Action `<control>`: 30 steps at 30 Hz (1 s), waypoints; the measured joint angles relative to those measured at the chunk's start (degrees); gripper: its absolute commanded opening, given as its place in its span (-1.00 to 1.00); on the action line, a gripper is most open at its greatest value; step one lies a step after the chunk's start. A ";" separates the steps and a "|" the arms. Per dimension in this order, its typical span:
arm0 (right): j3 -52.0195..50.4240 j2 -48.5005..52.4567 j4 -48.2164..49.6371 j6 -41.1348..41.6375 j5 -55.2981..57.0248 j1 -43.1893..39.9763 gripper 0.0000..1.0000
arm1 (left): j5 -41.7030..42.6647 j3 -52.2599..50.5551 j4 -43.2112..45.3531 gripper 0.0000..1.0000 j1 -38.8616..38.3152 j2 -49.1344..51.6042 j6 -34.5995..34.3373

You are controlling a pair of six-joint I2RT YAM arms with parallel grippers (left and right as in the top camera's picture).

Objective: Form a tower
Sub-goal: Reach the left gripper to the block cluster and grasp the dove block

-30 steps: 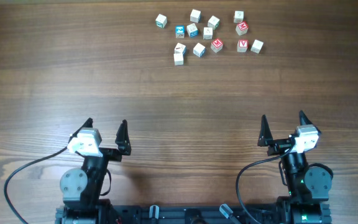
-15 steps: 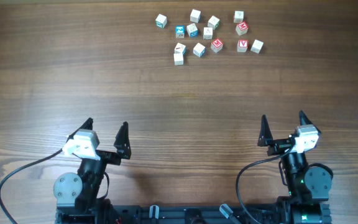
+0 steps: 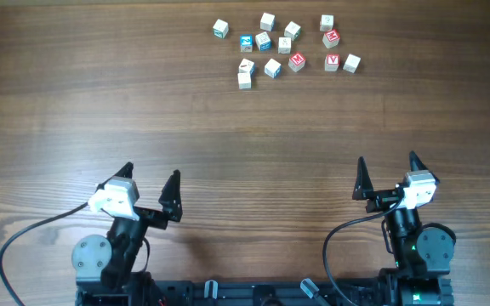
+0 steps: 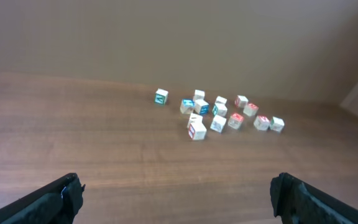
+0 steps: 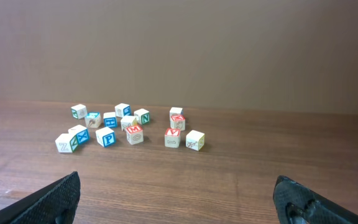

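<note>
Several small pale letter cubes (image 3: 272,68) lie scattered on the far part of the wooden table (image 3: 245,136), some with red (image 3: 297,61) or blue (image 3: 246,42) faces. Each rests singly on the wood, and no tower is in view. Both wrist views show the same cluster (image 4: 218,122) (image 5: 133,133) ahead at a distance. My left gripper (image 3: 150,174) (image 4: 176,183) stands open near the front left, nothing between its fingers. My right gripper (image 3: 387,160) (image 5: 178,180) stands open near the front right, also empty. Both are far from the cubes.
A black cable (image 3: 32,234) loops from the left gripper's camera out to the left and down to the front edge. A plain wall (image 5: 179,50) rises behind the table's far edge.
The left arm's wrist and gripper have shifted slightly; its jaws stay open. The right arm and the cubes have not moved.
</note>
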 measured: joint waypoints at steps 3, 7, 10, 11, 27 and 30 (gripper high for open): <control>0.00 0.00 -0.02 0.00 0.00 0.00 0.99 | 0.48 5.29 -0.98 1.00 0.00 4.74 0.02; 0.02 0.02 0.07 0.00 0.00 0.00 0.99 | 1.09 16.24 -1.75 1.00 0.00 16.39 0.02; 0.00 0.09 -0.11 0.00 0.00 0.00 0.99 | 1.95 26.32 -6.95 1.00 0.00 26.62 0.70; 0.00 0.13 -0.11 0.00 0.02 0.00 0.99 | 2.25 29.83 -8.85 1.00 0.00 30.18 1.42; 0.00 0.11 -0.15 0.00 0.00 0.00 0.99 | 1.60 90.49 -29.09 1.00 -12.92 90.62 5.18; 0.00 0.11 -0.15 0.00 0.00 0.00 0.99 | -0.59 92.08 -24.52 1.00 -15.26 96.45 4.50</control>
